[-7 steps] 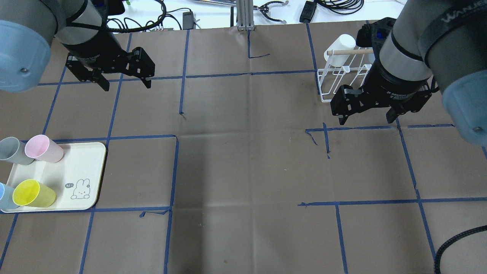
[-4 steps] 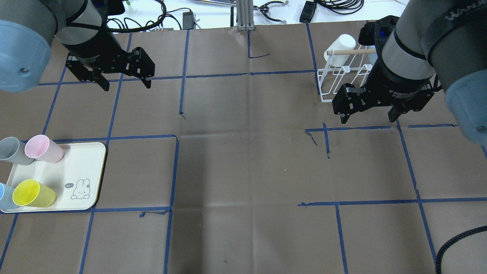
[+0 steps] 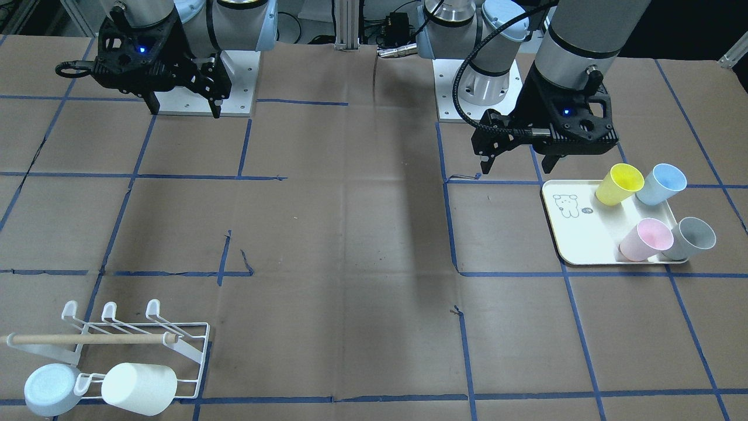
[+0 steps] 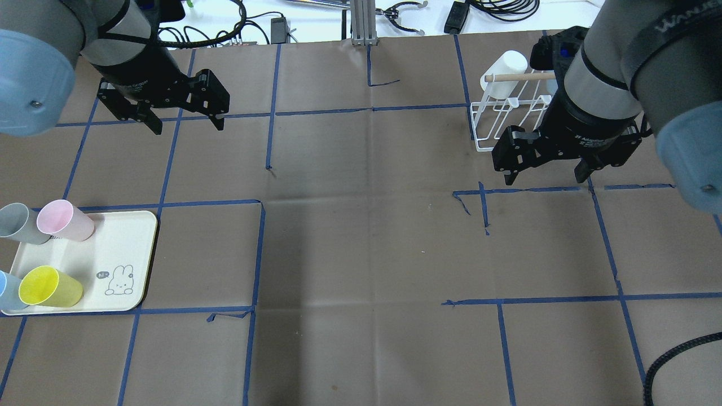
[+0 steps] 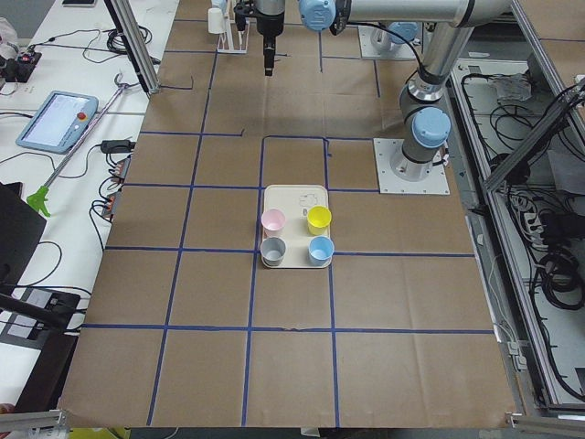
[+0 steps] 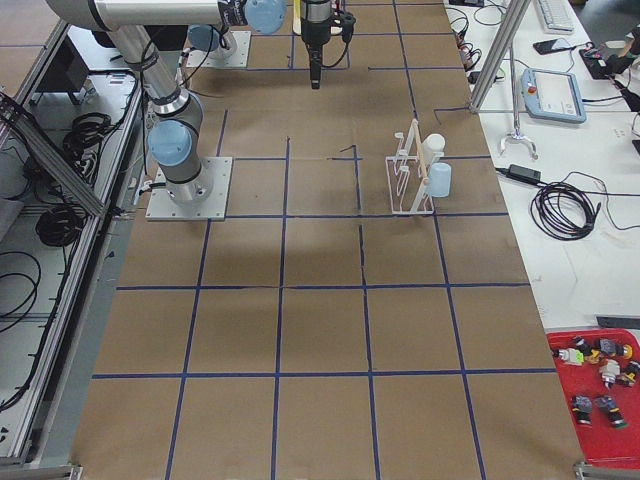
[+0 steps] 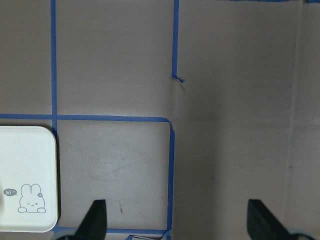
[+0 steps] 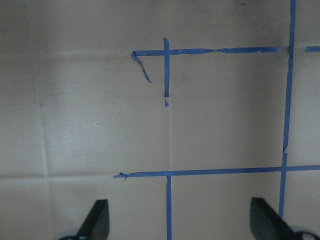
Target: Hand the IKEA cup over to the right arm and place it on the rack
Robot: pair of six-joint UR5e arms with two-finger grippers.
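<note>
Several IKEA cups lie on a cream tray (image 4: 121,242) at the table's left: yellow (image 4: 51,286), pink (image 4: 65,220), grey (image 4: 22,224) and blue (image 4: 7,290). My left gripper (image 4: 186,121) hangs open and empty to the right of the tray; the left wrist view shows only the tray's corner (image 7: 25,175). The white wire rack (image 4: 507,121) stands at the far right, holding a white cup (image 3: 139,389) and a pale blue cup (image 3: 49,389). My right gripper (image 4: 546,177) hovers open and empty well short of the rack, over bare paper.
Brown paper with blue tape lines (image 4: 372,109) covers the table. Cables and a metal post (image 4: 361,22) lie beyond the far edge. A thick black hose (image 4: 677,361) curls in at the lower right. The robot bases (image 3: 204,82) sit on the near side.
The right arm has barely moved. The left arm, the cups and the rack have not moved.
</note>
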